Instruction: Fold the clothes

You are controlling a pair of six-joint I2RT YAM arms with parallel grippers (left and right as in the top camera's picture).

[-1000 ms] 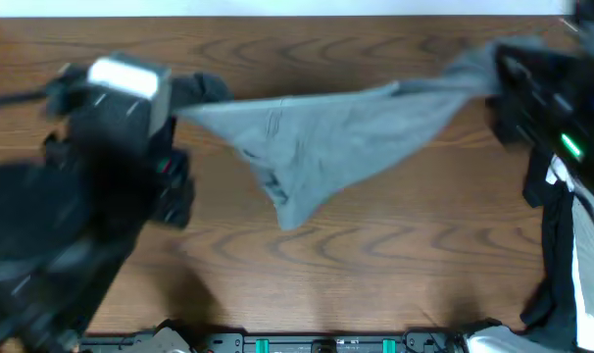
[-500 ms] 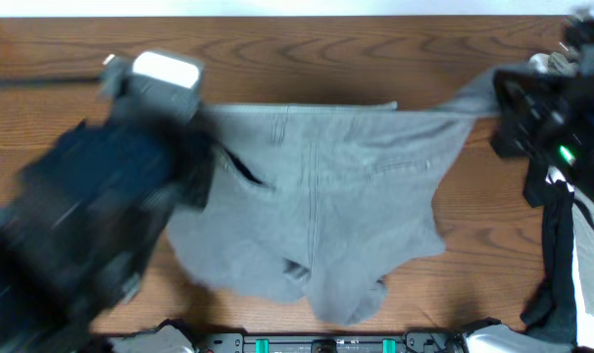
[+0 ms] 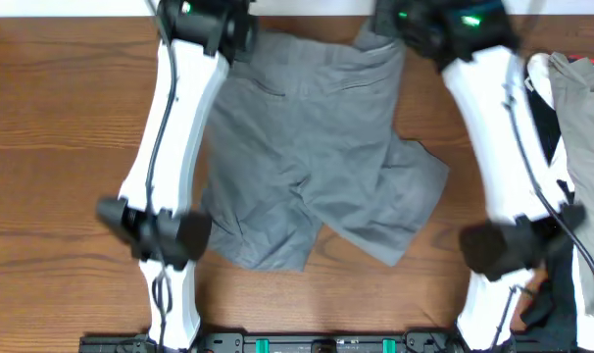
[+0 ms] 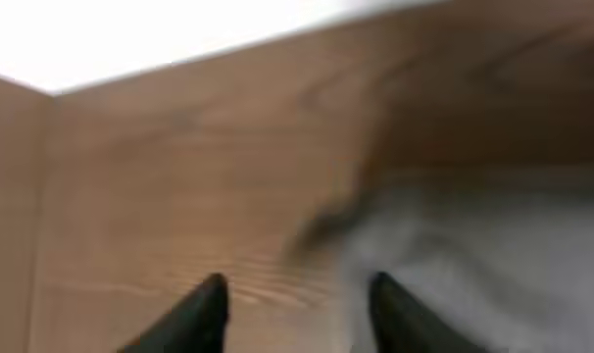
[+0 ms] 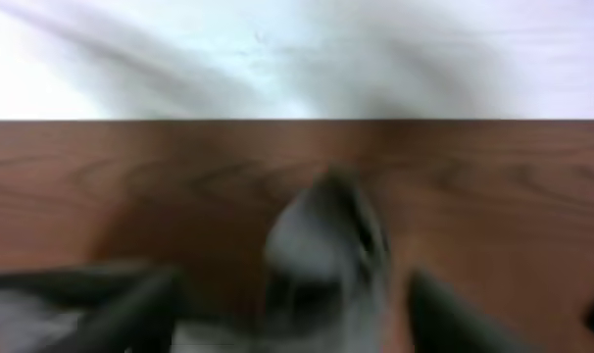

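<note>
Your shorts [image 3: 317, 167] lie spread out, grey, legs rumpled, waistband at far edge. L gripper [image 4: 297, 294] & R gripper [image 5: 292, 294]: both w/ jaws apart.

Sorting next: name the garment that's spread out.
The grey shorts, spread open in the middle; the beige garment lies heaped at the right edge.

Left arm [image 3: 170, 147], right arm [image 3: 495, 127] outstretched, jaws parted
</note>
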